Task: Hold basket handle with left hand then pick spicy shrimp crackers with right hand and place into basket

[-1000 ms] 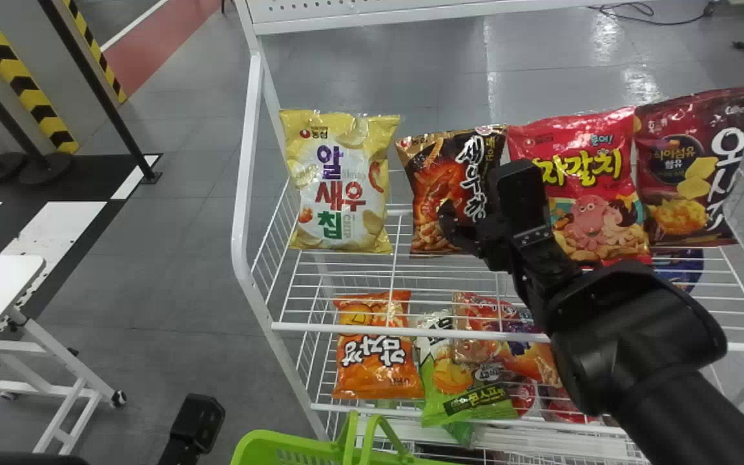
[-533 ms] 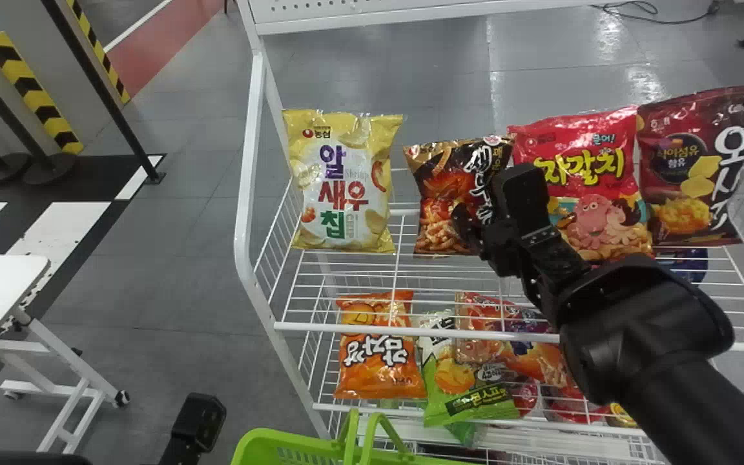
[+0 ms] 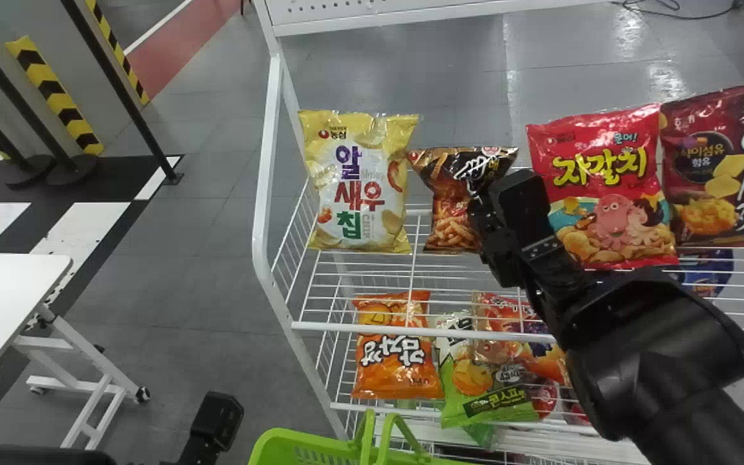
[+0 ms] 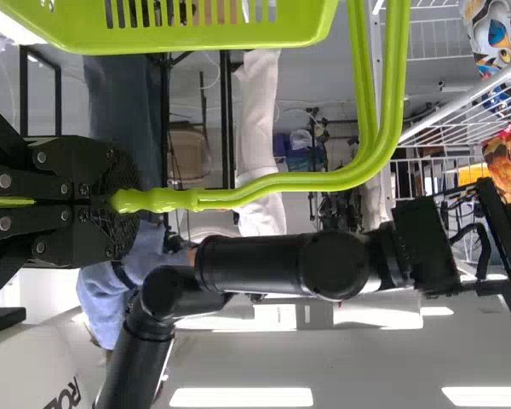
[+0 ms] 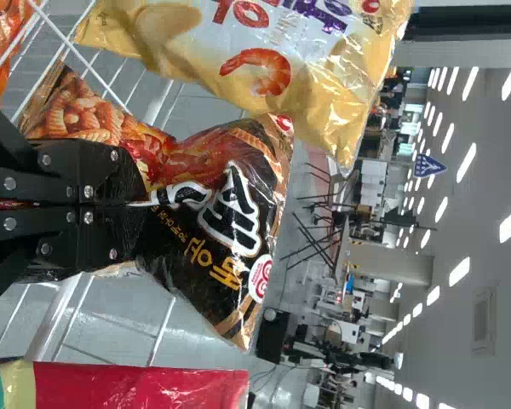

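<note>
In the head view my right gripper is at the black spicy shrimp crackers bag on the upper shelf. The right wrist view has the right gripper shut on the middle of that bag, whose film is pinched and creased. My left gripper is low in the head view, beside the green basket. Seen from the left wrist, the left gripper is shut on the green basket handle; the basket shows there too.
A yellow chip bag stands left of the crackers, a red bag and a maroon bag to the right. More snacks, including an orange bag, lie on the wire rack's lower shelf. A white table stands at left.
The right gripper's fingers have come together on the crackers bag, which has creased and narrowed at its middle. Its top edge has dropped. The whole head view has shifted slightly, scene contents moving right.
</note>
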Robot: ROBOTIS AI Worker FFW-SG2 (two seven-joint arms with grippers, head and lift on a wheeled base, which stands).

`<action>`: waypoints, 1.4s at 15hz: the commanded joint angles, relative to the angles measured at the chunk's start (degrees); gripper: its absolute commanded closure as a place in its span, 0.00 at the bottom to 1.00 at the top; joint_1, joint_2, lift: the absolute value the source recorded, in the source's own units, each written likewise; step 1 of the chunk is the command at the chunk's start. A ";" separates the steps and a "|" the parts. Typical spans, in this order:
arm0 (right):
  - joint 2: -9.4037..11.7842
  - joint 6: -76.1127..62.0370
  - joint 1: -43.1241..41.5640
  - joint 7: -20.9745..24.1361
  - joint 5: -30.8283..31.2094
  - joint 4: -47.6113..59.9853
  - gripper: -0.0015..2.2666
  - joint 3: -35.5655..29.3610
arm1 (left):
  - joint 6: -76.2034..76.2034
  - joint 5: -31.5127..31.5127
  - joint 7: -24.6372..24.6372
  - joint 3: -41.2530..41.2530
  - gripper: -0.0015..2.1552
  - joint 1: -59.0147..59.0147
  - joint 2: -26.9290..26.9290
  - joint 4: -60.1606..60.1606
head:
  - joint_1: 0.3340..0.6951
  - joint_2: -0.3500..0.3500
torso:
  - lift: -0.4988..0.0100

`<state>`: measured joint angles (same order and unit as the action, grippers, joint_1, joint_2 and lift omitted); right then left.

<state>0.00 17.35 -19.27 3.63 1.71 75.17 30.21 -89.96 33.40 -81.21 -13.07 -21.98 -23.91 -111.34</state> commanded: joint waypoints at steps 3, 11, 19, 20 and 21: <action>-0.05 11.79 6.97 1.20 8.83 15.09 0.99 -0.51 | -0.07 0.00 0.00 -0.12 0.96 -0.17 0.09 -0.10 | 1.00 0.86 | 0.97; -0.05 48.35 17.07 1.12 8.66 46.20 0.99 -0.42 | -0.07 0.00 0.18 0.06 0.96 -0.26 0.09 -0.10 | 1.00 0.83 | 0.97; 1.85 72.73 24.90 1.12 0.75 66.24 0.99 1.51 | -0.07 -0.26 0.53 0.50 0.96 0.44 0.18 0.16 | 1.00 0.86 | 0.97; 2.02 72.73 25.60 1.12 0.75 68.09 0.99 2.74 | -0.07 -0.26 0.53 0.50 0.96 0.53 0.26 0.34 | 1.00 0.87 | 0.97; 2.28 72.73 25.95 1.20 0.66 69.41 0.99 3.80 | -0.07 -0.26 0.53 0.50 0.96 0.71 0.35 0.51 | 1.00 0.89 | 0.97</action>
<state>1.94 89.82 6.01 4.77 2.43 142.51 32.61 -89.96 33.13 -80.67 -12.56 -21.45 -23.65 -111.06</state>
